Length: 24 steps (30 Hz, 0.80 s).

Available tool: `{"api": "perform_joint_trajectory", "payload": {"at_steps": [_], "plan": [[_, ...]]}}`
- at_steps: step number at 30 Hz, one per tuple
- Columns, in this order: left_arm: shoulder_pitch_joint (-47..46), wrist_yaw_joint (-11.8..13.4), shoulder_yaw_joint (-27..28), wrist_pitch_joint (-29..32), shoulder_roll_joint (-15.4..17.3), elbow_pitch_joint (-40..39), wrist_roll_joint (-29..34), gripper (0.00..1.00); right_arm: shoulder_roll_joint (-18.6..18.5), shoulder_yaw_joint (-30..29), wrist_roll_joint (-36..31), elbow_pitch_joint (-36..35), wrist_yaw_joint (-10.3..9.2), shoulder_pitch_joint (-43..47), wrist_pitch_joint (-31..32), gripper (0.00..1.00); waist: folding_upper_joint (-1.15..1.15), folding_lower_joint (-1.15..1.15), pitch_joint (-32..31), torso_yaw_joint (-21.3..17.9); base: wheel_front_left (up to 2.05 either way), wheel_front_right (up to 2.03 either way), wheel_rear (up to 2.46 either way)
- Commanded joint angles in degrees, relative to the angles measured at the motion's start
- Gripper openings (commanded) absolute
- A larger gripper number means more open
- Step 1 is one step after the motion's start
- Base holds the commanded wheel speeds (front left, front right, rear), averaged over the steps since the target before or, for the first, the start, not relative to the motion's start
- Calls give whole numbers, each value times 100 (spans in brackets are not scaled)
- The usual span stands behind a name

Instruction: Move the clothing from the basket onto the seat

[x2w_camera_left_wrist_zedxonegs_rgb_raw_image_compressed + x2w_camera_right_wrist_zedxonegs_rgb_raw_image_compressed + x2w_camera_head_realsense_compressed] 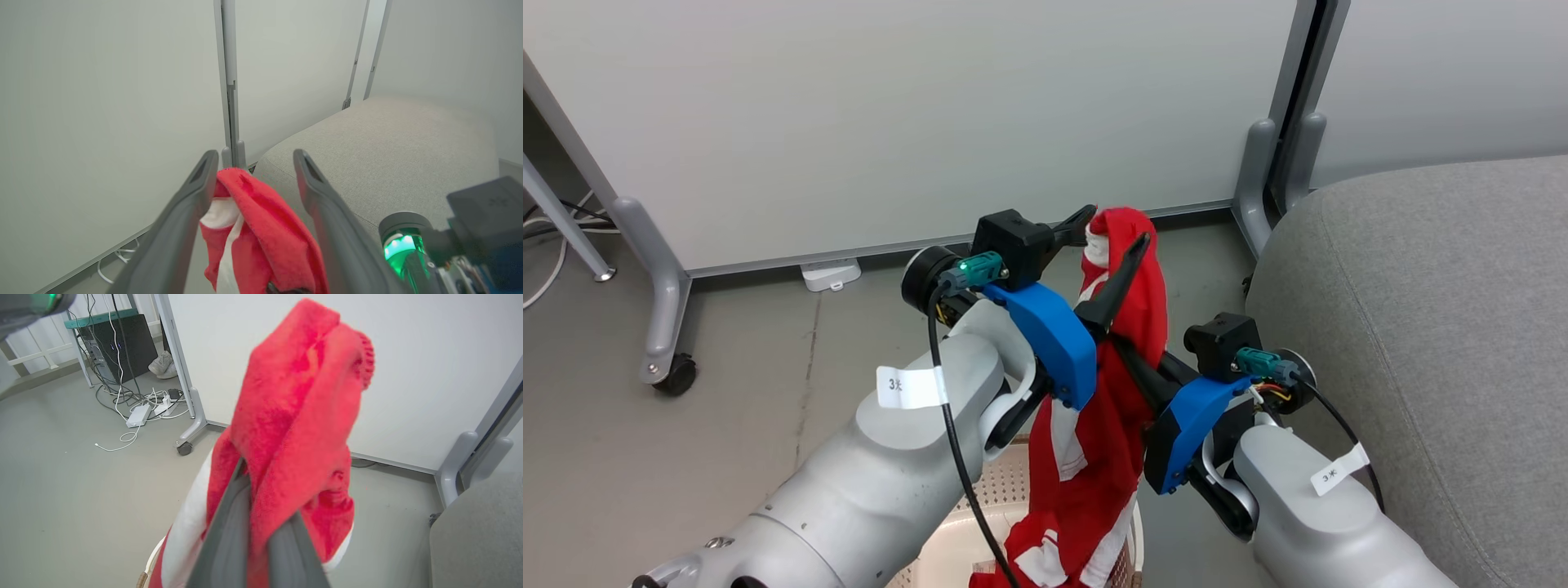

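One red-and-white piece of clothing (1123, 425) hangs with its long axis upright: the bunched top end points up and the lower end trails down into the basket (1005, 482). The right hand (267, 490) is clenched on the fabric just below that top. The left hand (255, 159) is released, its fingers spread either side of the top fold. The grey seat (1421, 327) lies to the right, apart from the clothing.

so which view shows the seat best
Left wrist view: the seat spreads wide, its rounded corner and top clear. Head view crops it at the right edge; right wrist view catches a grey corner, lower right.
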Motion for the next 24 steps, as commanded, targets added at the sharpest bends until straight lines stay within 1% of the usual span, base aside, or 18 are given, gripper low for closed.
{"api": "perform_joint_trajectory", "payload": {"at_steps": [1, 6, 11, 12, 18, 24], "plan": [[85, 42, 102, -29, 1, -1, 81, 100, -12, -35, -39, 12, 1, -22, -30, 0, 0, 0, 4, 11, 0, 0, 0], [299, 58, 511, -28, 91, -194, 353, 100, -12, -105, -116, 0, 1, -18, -31, 0, 0, 0, 20, 46, 0, 0, 0], [678, 86, 1022, -26, 273, -615, 808, 100, -12, -236, -298, -44, 1, -11, -30, 0, 0, 0, 46, 111, 0, 0, 0], [678, 86, 1022, -26, 273, -615, 808, 100, -12, -236, -298, -44, 1, -11, -30, 0, 0, 0, 46, 111, 0, 0, 0], [1453, 123, 1816, -23, 574, -1235, 1402, 100, -12, -471, -500, -158, 1, 79, -30, 0, 0, 0, 74, 186, 0, 0, 0], [2349, 112, 2692, -24, 763, -1801, 1955, 100, -12, -662, -663, -273, 1, 172, -29, 0, 0, 0, 92, 214, 0, 0, 0]]}}
